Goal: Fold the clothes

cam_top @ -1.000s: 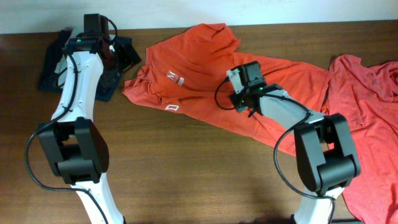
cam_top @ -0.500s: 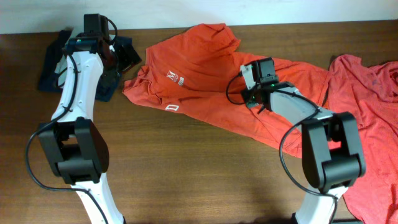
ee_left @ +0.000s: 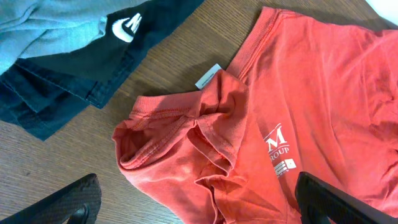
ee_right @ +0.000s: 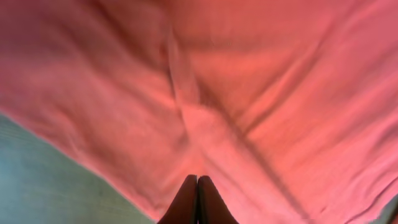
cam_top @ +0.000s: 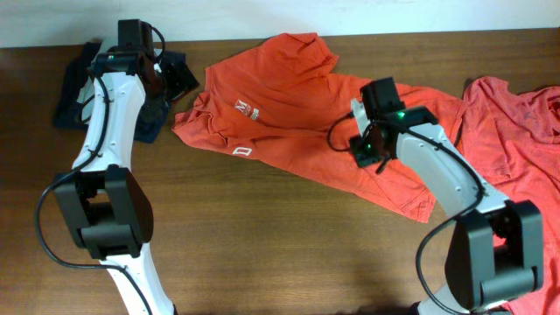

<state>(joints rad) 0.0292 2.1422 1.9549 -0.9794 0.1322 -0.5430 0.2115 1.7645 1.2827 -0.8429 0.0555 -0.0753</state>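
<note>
An orange-red T-shirt (cam_top: 289,105) lies crumpled and spread across the table's middle, its small white chest logo (cam_top: 248,109) facing up. In the left wrist view the T-shirt (ee_left: 311,106) shows a bunched sleeve and collar. My left gripper (ee_left: 199,208) hangs wide open over that bunched sleeve with nothing between its fingers; from overhead the left gripper (cam_top: 164,86) is at the shirt's left edge. My right gripper (cam_top: 366,150) is raised over the shirt's lower right part. In the right wrist view the right gripper (ee_right: 198,180) is shut, with the shirt's fabric (ee_right: 249,93) below its tips.
A second orange-red T-shirt (cam_top: 516,166) lies heaped at the table's right edge. Dark blue and black garments (cam_top: 74,92) sit at the back left, seen with a grey garment (ee_left: 43,25) in the left wrist view. Bare brown wooden table (cam_top: 262,236) lies in front.
My right arm has swung to the right across the shirt and its gripper has finished closing. The left arm has not moved.
</note>
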